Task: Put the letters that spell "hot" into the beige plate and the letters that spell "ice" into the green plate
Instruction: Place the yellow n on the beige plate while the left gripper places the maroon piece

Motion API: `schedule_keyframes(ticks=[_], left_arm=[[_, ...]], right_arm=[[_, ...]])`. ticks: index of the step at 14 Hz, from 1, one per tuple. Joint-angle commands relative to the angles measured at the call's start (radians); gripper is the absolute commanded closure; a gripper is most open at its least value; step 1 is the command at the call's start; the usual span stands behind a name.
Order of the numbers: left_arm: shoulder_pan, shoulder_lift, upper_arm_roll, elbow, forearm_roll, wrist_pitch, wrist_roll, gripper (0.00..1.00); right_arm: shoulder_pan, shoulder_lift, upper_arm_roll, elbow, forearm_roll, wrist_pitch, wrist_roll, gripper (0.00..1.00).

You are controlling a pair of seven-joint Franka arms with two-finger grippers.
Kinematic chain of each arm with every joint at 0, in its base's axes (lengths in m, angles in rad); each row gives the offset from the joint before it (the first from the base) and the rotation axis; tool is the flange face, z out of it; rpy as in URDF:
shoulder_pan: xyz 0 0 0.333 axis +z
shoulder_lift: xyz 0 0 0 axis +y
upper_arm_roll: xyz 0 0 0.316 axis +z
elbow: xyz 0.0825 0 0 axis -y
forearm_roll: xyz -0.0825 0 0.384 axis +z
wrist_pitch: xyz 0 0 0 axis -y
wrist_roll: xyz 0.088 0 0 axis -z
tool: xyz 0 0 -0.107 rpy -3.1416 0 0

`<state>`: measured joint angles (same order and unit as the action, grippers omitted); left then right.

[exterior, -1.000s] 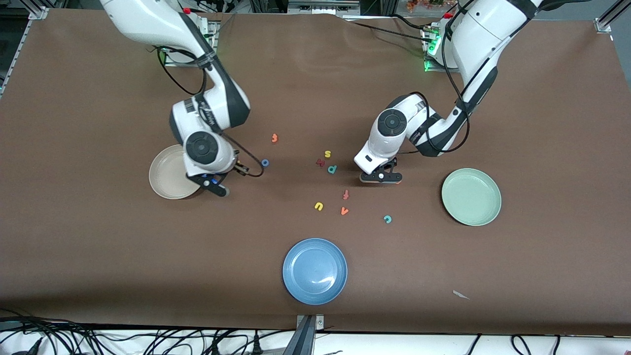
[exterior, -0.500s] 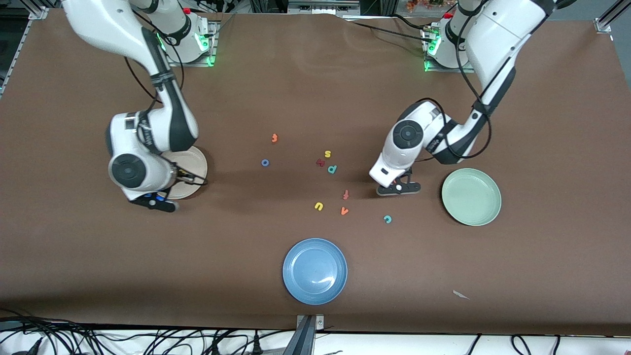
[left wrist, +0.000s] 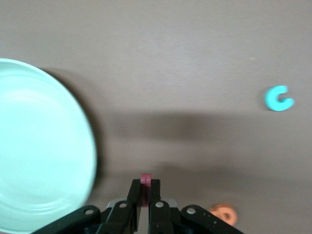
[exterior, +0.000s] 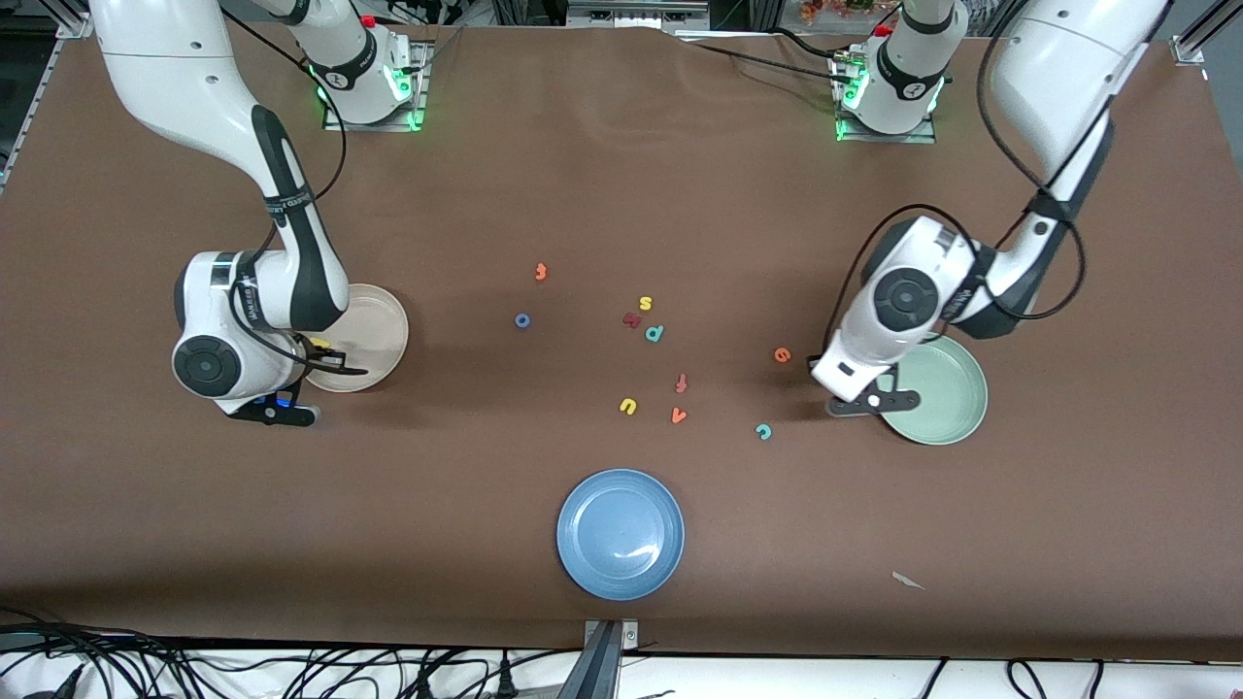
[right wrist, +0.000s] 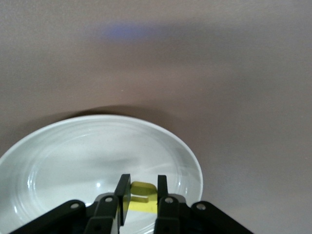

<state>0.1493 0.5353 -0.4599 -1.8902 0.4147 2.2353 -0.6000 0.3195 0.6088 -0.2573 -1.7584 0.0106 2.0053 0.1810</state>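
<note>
My right gripper [exterior: 317,348] hangs low over the beige plate [exterior: 379,325], shut on the yellow h [right wrist: 142,193]. My left gripper [exterior: 855,388] is over the table just beside the green plate [exterior: 947,403], shut on the dark red i [left wrist: 146,180]. The orange e [exterior: 782,355] lies on the table close to the left gripper and shows in the left wrist view too [left wrist: 222,214]. The teal c [exterior: 763,431] lies nearer the front camera. The blue o [exterior: 522,319] and orange t [exterior: 541,272] lie mid-table.
Loose mid-table letters: a yellow s [exterior: 645,304], a dark red letter [exterior: 631,319], a teal p [exterior: 655,333], a red-orange f [exterior: 682,383], a yellow u [exterior: 628,406] and an orange v [exterior: 678,416]. A blue plate [exterior: 620,533] sits near the front edge.
Both arms swung outward from mid-table. The right gripper carried the yellow h over the beige plate; the left carried the i to the green plate's rim, uncovering the orange e.
</note>
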Motion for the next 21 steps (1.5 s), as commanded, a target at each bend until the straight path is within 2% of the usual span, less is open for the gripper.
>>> schedule_keyframes(ticks=[1, 2, 6, 8, 10, 11, 12, 13, 17, 21], left_arm=[[0.047, -0.04, -0.014, -0.006, -0.02, -0.077, 0.136, 1.0], [0.068, -0.04, -0.013, -0.007, -0.019, -0.082, 0.184, 1.0], [0.151, -0.038, -0.008, -0.007, -0.007, -0.105, 0.402, 1.0], [0.193, -0.02, -0.003, 0.011, 0.019, -0.102, 0.498, 1.0], [0.213, -0.009, -0.003, 0.014, 0.029, -0.1, 0.535, 0.96], [0.213, -0.006, -0.003, 0.016, 0.029, -0.098, 0.534, 0.8], [0.213, -0.005, -0.002, 0.014, 0.03, -0.1, 0.536, 0.33], [0.211, -0.005, -0.003, 0.016, 0.029, -0.1, 0.531, 0.0], [0.204, -0.009, -0.008, 0.023, 0.012, -0.103, 0.488, 0.0], [0.135, -0.006, -0.016, 0.025, -0.04, -0.095, 0.269, 0.0]], right_arm=[[0.001, -0.017, 0.001, -0.018, 0.014, 0.016, -0.02, 0.13], [0.003, -0.02, 0.001, -0.018, 0.014, 0.013, -0.017, 0.02], [0.021, -0.087, 0.027, -0.007, 0.016, -0.064, 0.032, 0.01], [0.021, -0.129, 0.072, -0.007, 0.016, -0.094, 0.07, 0.01], [0.021, -0.161, 0.148, -0.007, 0.016, -0.128, 0.232, 0.01], [0.021, -0.17, 0.191, -0.01, 0.016, -0.137, 0.306, 0.01], [0.021, -0.182, 0.238, -0.013, 0.016, -0.138, 0.39, 0.01], [0.021, -0.185, 0.281, -0.013, 0.016, -0.134, 0.467, 0.02], [0.021, -0.185, 0.441, -0.039, 0.016, -0.083, 0.716, 0.05], [0.021, -0.185, 0.561, -0.143, 0.016, 0.076, 0.842, 0.05]])
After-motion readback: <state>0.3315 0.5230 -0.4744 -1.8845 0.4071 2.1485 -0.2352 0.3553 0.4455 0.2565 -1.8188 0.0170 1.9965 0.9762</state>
